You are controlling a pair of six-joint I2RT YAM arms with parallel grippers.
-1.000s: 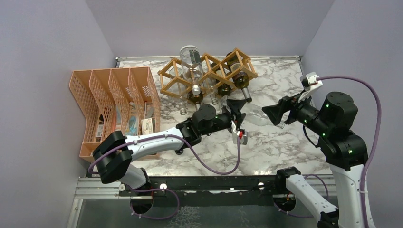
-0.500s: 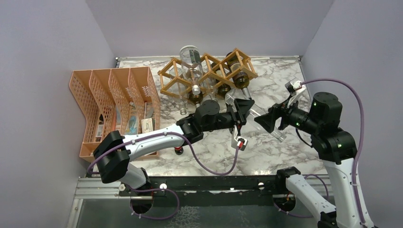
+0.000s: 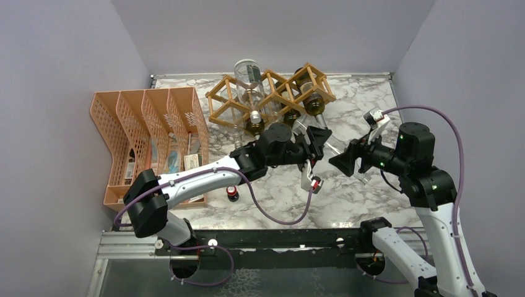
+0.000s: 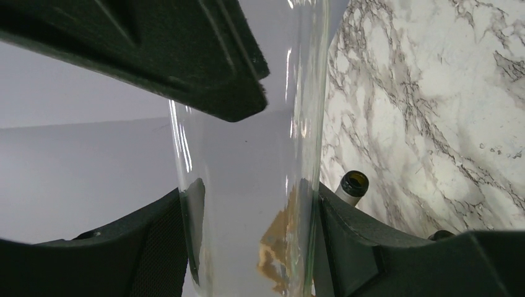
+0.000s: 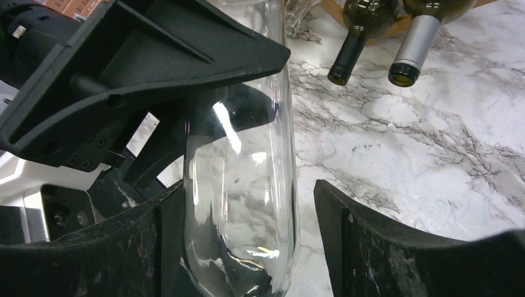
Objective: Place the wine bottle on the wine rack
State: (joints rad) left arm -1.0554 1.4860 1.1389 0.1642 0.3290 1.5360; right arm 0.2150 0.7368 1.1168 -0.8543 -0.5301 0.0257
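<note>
A clear glass wine bottle (image 3: 334, 153) hangs slanted above the marble table between my two grippers. My left gripper (image 3: 316, 141) is shut on it; in the left wrist view both pads press the glass (image 4: 247, 185). My right gripper (image 3: 342, 162) stands open around the bottle's lower end (image 5: 241, 185): the left finger (image 5: 148, 247) is at the glass and the right finger (image 5: 371, 241) stands apart from it. The light-brown wooden lattice wine rack (image 3: 272, 93) stands at the back and holds several bottles.
An orange mesh file organiser (image 3: 148, 136) stands at the left. A small dark object (image 3: 232, 193) lies on the table near the left arm. Two racked bottle necks (image 5: 350, 46) point toward the grippers. Grey walls close in on both sides.
The right arm has moved left and lower with the bottle. The left gripper has stayed closed on the bottle. The bottle now slants toward the rack.
</note>
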